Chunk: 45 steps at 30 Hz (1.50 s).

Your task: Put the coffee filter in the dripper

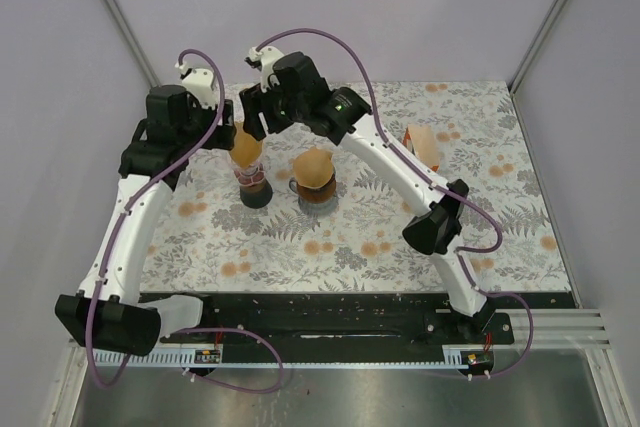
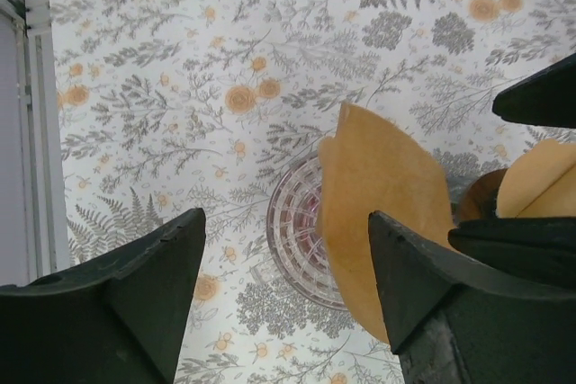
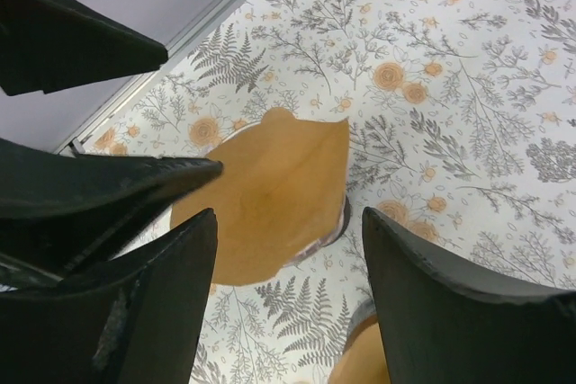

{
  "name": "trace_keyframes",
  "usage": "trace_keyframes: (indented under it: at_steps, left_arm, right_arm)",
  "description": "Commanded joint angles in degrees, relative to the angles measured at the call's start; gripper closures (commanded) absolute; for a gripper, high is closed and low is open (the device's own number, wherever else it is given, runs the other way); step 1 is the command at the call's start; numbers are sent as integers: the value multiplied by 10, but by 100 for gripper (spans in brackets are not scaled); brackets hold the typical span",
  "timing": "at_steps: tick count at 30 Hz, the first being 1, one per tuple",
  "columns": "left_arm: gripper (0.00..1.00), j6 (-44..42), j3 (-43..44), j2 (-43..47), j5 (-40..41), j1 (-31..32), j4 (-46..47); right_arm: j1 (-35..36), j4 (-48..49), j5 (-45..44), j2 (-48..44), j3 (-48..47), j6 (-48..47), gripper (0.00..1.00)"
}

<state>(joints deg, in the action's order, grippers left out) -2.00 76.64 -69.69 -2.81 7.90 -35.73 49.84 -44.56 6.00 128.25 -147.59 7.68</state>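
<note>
Brown paper filter: stands tilted in the glass dripper on the floral counter, rising well above its rim.
Left hand: spread wide, empty — 1 finger just beside the filter.
Right hand: wide too, empty, above the filter.

We see the left gripper with its fingers spread wide and nothing clamped. A brown coffee filter sits tilted over the clear ribbed dripper; its lower edge is hidden behind one finger, so we can't tell if it's seated. There's a second filter at the right edge and a floral tablecloth underneath.
</note>
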Motion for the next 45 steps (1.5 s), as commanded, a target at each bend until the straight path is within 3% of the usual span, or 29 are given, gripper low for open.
trace_keyframes:
  at_steps: [1,4,8,14,21,31,45]
  left_arm:
    - [28,-16,52,29,-44,-3,9]
    - [53,-19,76,26,-111,1,-4]
    - [100,-48,93,-9,-106,40,-46]
    - [100,-82,104,-65,-74,62,-73]
    - [100,-107,111,-105,-32,68,-80]
    - [100,-123,39,-135,-45,63,-97]
    - [100,-129,10,-193,-86,55,-101]
  right_arm:
    - [-19,19,-38,-75,28,-13,27]
    - [-40,20,-56,-111,77,-7,27]
    - [-84,36,-56,-171,169,4,24]
    - [-130,118,-104,-302,337,1,17]
    - [-167,155,-114,-379,439,4,15]
    - [-176,162,-106,-390,470,3,15]
    - [-179,166,-98,-380,484,4,15]
